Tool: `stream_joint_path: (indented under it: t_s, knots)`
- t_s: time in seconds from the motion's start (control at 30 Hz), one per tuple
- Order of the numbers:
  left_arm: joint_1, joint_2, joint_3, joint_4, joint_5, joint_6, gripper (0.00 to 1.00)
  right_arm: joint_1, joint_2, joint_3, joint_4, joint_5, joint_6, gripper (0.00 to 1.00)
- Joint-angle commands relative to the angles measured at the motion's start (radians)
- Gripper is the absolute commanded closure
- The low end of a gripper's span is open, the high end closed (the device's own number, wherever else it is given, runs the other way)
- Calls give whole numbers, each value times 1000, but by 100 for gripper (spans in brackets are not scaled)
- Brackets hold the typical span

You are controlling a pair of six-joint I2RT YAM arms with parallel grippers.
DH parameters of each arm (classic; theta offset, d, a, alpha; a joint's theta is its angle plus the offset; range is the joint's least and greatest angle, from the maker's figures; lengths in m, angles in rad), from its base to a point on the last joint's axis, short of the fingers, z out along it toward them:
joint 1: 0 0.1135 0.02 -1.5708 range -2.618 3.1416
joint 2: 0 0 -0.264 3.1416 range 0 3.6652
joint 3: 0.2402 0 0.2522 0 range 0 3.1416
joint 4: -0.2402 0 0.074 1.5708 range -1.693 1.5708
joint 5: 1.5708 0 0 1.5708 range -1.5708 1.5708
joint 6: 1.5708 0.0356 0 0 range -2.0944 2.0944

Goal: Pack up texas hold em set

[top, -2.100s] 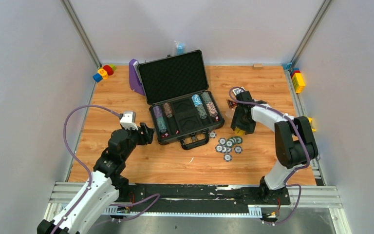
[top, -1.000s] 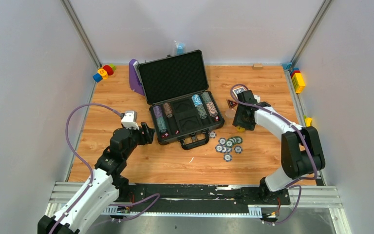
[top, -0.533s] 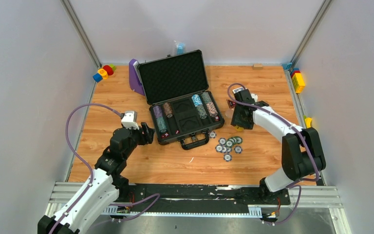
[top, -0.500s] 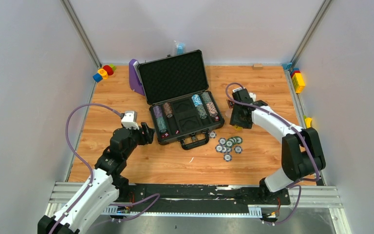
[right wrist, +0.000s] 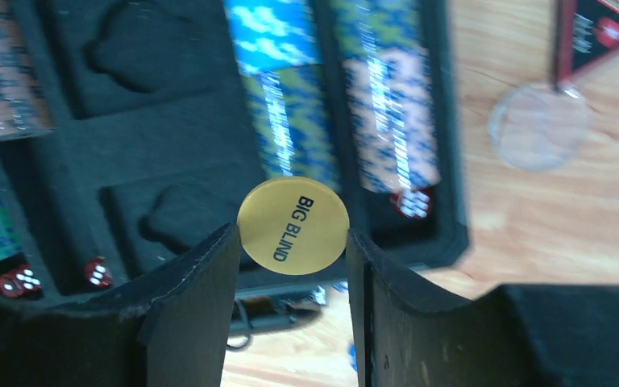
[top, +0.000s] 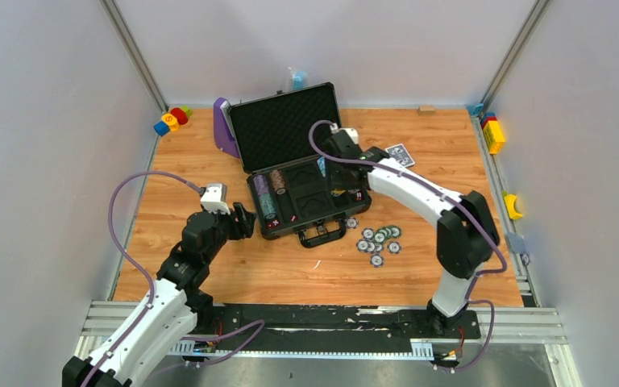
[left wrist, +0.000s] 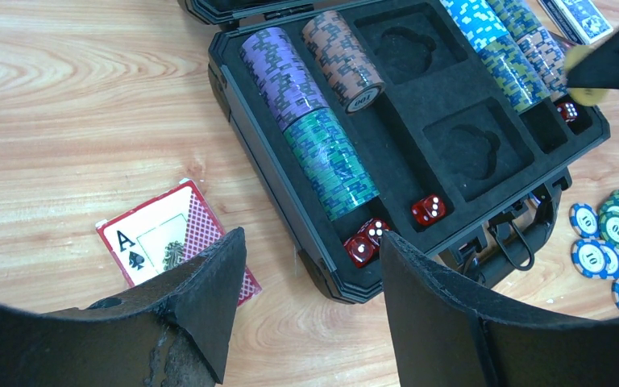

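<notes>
Currently the right claw [right wrist: 292,239] is clamped on the yellow BIG BLIND button [right wrist: 293,224], pinched by its rim only, with the printed face toward the wrist camera. The open case [left wrist: 230,97] lies directly beneath this claw. Just beyond the fingertips are the chip rows [right wrist: 286,97] and a small end pocket holding a red die [right wrist: 409,201].

The left claw [left wrist: 310,246] has its jaws apart with nothing between them. The case's front-left corner is just ahead of it, and the ace card [left wrist: 157,242] lies on the table [top: 290,274] beside its left finger. Loose chips [top: 379,239] sit outside the case, on the near side of the right claw.

Risks, as judged:
- An edge grip on a thin disc is weak, so the button may pivot or slip out.
- Released from this height, it may land on edge, then roll onto the chip rows or drop into a card recess [left wrist: 471,149].
- If the claw descends off-line, its fingers may knock the rows askew.
- The right wrist view is blurred, so alignment over any pocket cannot be confirmed
</notes>
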Motion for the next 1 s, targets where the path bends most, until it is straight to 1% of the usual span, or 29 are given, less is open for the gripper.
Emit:
stream_joint_path:
  t_s: [0.0,0.23,0.47,0.67,0.97]
  knots:
    - [3,-10,0,34,-6,-2,30,47,139,183,5,-37,-59,64]
    - [2,-14,-3,35,-8,-3,30,53,335,406,27,-118,-122,63]
    - [3,-12,-1,37,-9,-3,30,54,466,539,49,-151,-197,63]
    - [3,-13,-2,36,-10,-2,30,52,540,597,63,-147,-240,62]
    - [2,-18,-1,30,-12,-1,30,51,566,586,77,-112,-258,59]
